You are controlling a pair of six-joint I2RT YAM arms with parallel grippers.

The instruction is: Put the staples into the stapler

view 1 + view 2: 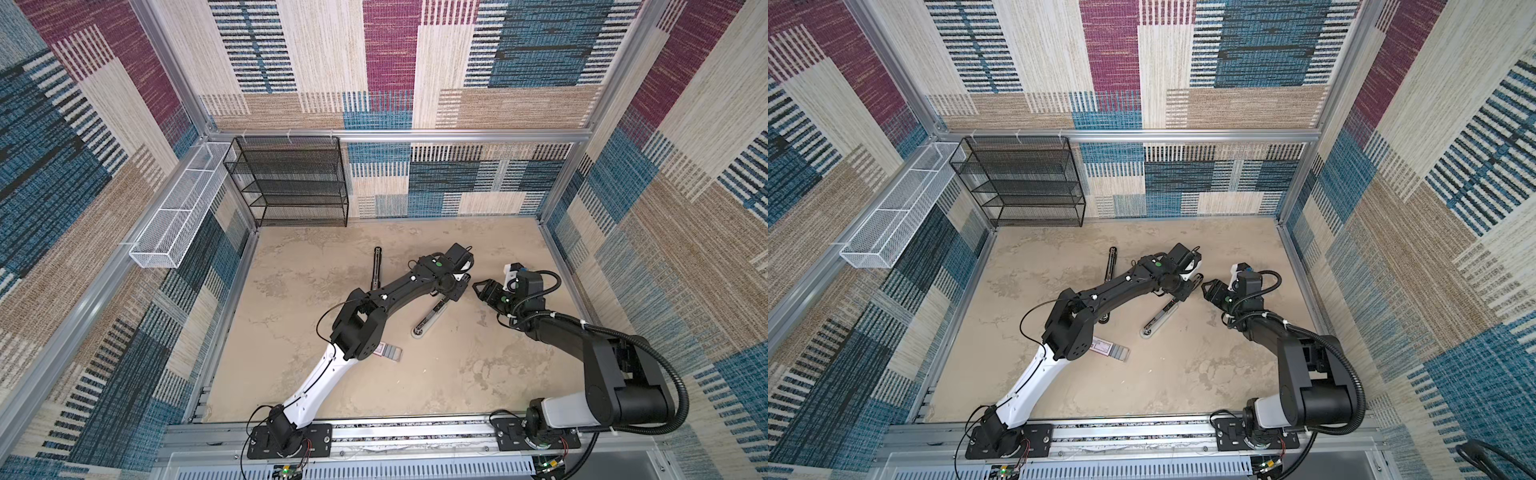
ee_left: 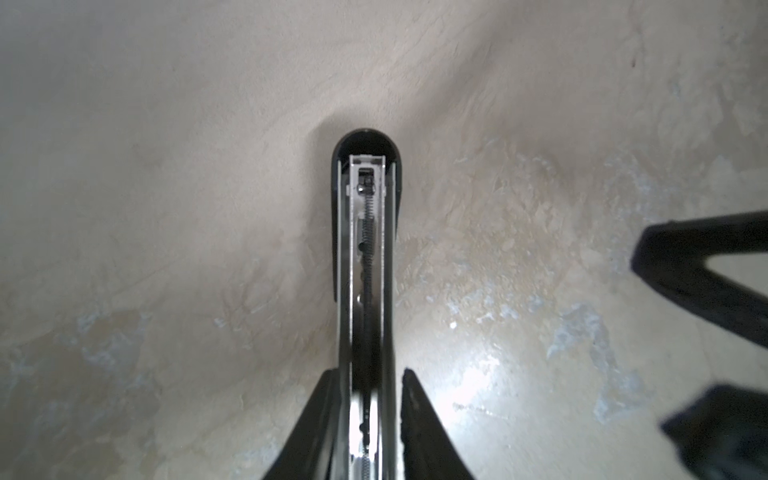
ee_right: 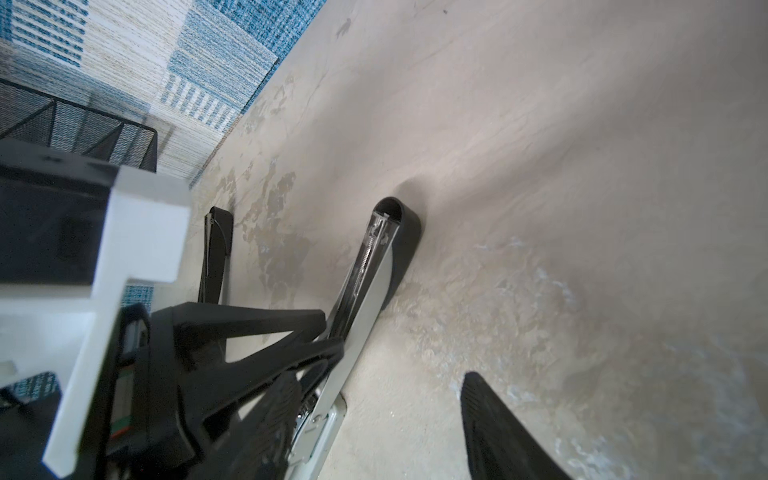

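A mottled beige table (image 1: pixel 457 374) is enclosed by carpet-patterned walls, with a black mesh shelf (image 1: pixel 291 178) set at the back; in both top views the opened stapler (image 1: pixel 432 313) is seen lying near the middle, covered by the left gripper (image 1: pixel 452 291) just short of its far end; the right gripper (image 1: pixel 482 288) is held just beside that end, released and empty; the staples (image 1: pixel 390 353) are found nearer the front, in their white box, partly under the left arm's elbow and well apart from the stapler; a black bar (image 1: pixel 376 268) is laid further left.

In the left wrist view the stapler's open channel and spring (image 2: pixel 368 232) are straddled by the left gripper (image 2: pixel 370 374); whether it is actually pinched cannot be told; the right gripper (image 2: pixel 652 340) is shown with fingers parted.

In the right wrist view the stapler's rounded end (image 3: pixel 405 232) is seen resting on the table.
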